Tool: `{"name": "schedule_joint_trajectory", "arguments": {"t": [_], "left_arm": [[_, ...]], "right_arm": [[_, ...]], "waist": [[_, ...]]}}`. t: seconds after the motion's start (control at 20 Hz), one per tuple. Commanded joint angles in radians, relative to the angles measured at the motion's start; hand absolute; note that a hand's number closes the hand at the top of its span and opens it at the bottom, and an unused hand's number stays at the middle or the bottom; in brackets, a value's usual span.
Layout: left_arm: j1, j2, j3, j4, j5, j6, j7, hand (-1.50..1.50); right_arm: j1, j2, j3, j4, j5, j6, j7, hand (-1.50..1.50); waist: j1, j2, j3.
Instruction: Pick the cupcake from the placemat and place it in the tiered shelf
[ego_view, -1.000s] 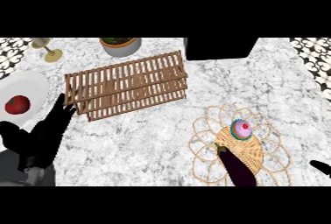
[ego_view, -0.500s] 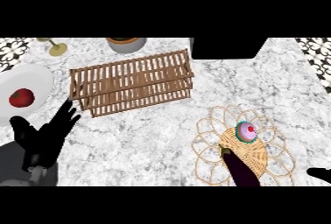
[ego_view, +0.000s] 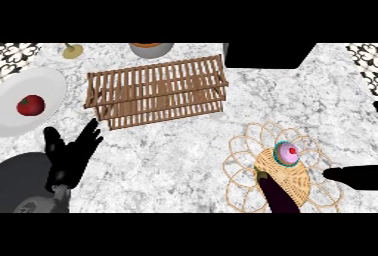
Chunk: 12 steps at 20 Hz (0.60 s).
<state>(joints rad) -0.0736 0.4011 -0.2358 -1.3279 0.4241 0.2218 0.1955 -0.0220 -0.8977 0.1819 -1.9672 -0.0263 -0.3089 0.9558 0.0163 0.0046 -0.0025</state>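
Resting near the left edge, the left hand (ego_view: 68, 152) lies over the counter (ego_view: 170, 150) with its fingers straight and spread, pointing far and a little right; it holds nothing. Its grey forearm comes in from the near left corner. At the near right, only a dark part of the right hand (ego_view: 353, 177) shows at the edge, just right of the placemat (ego_view: 251, 150), and one cannot tell if its fingers are released or clenched. The placemat is a woven mat with a looped wire border. On it lies a dark eggplant (ego_view: 279, 196), and just beyond it stands the cupcake (ego_view: 288, 153), with pink frosting and a red dot on top. Farther, at the middle, stands the wooden tiered shelf (ego_view: 156, 90). To its left a white plate (ego_view: 46, 86) carries a red tomato (ego_view: 31, 105).
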Motion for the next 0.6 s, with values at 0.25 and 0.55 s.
{"name": "schedule_joint_trajectory", "arguments": {"t": [0.25,0.55], "left_arm": [[-0.029,-0.009,0.038,0.011,-0.023,-0.009,0.050,0.00],[-0.026,-0.031,0.055,0.048,-0.038,-0.022,0.017,0.00]], "right_arm": [[-0.191,0.156,0.214,0.083,0.183,0.066,0.241,-1.50],[-0.194,0.211,0.217,0.128,0.245,0.065,0.329,-1.50]], "waist": [[-0.006,-0.003,0.002],[-0.015,-0.005,0.001]]}}
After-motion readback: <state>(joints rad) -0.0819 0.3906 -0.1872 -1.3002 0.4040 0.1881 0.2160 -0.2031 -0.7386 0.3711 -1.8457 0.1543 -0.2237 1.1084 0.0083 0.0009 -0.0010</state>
